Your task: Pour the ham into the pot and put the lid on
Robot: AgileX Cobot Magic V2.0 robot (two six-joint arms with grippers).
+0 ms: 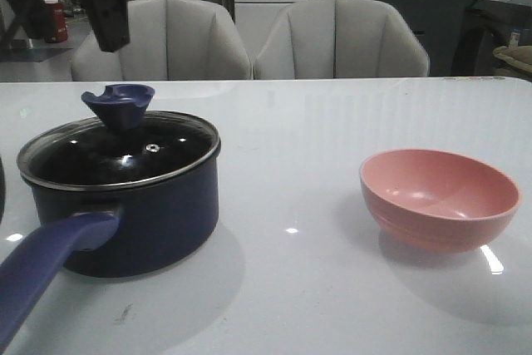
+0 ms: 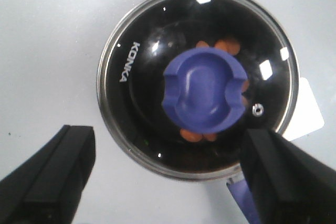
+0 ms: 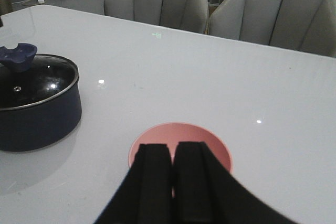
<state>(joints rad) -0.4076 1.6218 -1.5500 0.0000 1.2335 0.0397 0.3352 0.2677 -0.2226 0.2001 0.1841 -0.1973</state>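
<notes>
The dark navy pot [image 1: 141,214] stands at the table's left, its purple-blue handle [image 1: 46,263] pointing toward the front edge. The glass lid [image 1: 120,155] with its blue knob [image 1: 118,104] sits on the pot. In the left wrist view, orange-pink ham chunks [image 2: 229,46] show through the lid [image 2: 136,103] around the knob [image 2: 205,97]. My left gripper [image 2: 168,177] is open and empty, well above the lid, and also shows in the front view [image 1: 110,35]. My right gripper [image 3: 173,153] is shut and empty on the near side of the pink bowl [image 3: 210,142].
The pink bowl [image 1: 439,197] stands empty at the table's right. Two grey chairs [image 1: 249,39] stand behind the table's far edge. The pot also shows at the left of the right wrist view [image 3: 37,114].
</notes>
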